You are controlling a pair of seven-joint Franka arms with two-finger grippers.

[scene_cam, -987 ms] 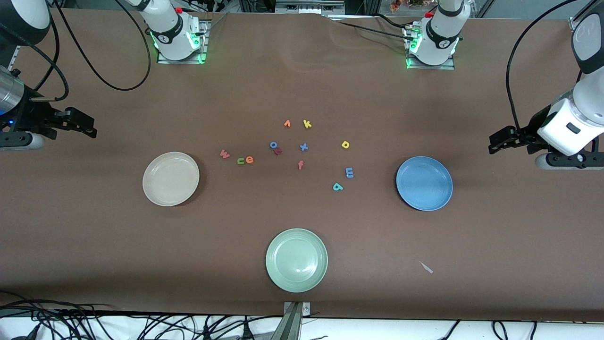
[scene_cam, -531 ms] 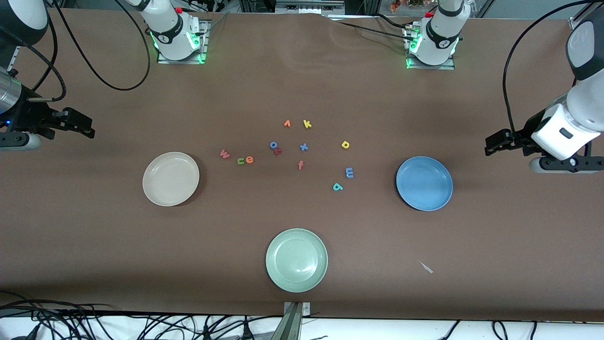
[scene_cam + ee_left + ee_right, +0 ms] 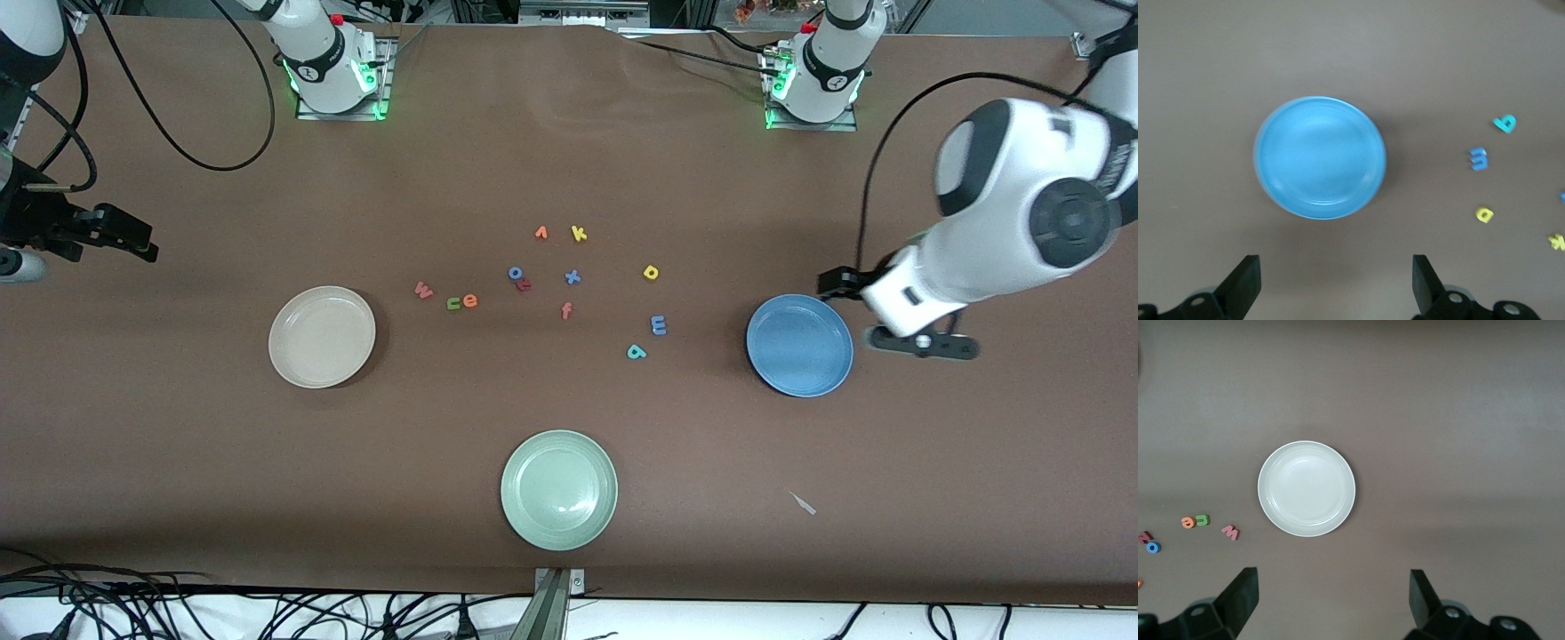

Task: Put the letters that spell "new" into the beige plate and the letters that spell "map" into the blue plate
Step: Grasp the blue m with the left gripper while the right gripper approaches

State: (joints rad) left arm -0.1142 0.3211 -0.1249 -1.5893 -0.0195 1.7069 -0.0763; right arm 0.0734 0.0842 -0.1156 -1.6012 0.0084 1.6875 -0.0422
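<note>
- So nothing's sorted yet: the beige plate (image 3: 322,337) and the blue plate (image 3: 799,345) are both sitting there with nothing in them.
- All six letters are lying on the table between those two plates. The pinkish-red w (image 3: 424,290), green n (image 3: 454,303) and orange e (image 3: 470,301) are sitting in a little row toward the beige plate, with n and e touching or nearly so.
- The yellow p (image 3: 651,272), blue m (image 3: 658,325) and teal a (image 3: 636,352) are lying toward the blue plate, p farthest from the front camera and a nearest.
- The extras (orange v (image 3: 540,233), yellow k (image 3: 579,234), blue x (image 3: 573,277), blue o (image 3: 515,273), pinkish-red f (image 3: 566,310)) are clustered in the middle, and the pale green plate (image 3: 558,490) is sitting nearest the camera.
- The left gripper (image 3: 1336,287) is hanging with its fingers spread wide, holding nothing, just beside the blue plate's rim.
- The right gripper (image 3: 1333,603) is also spread apart and empty, out at its own end of the table.
- Compared with a second ago, the left arm is swinging in toward the blue plate and the right is drifting outward. The letters aren't budging.
</note>
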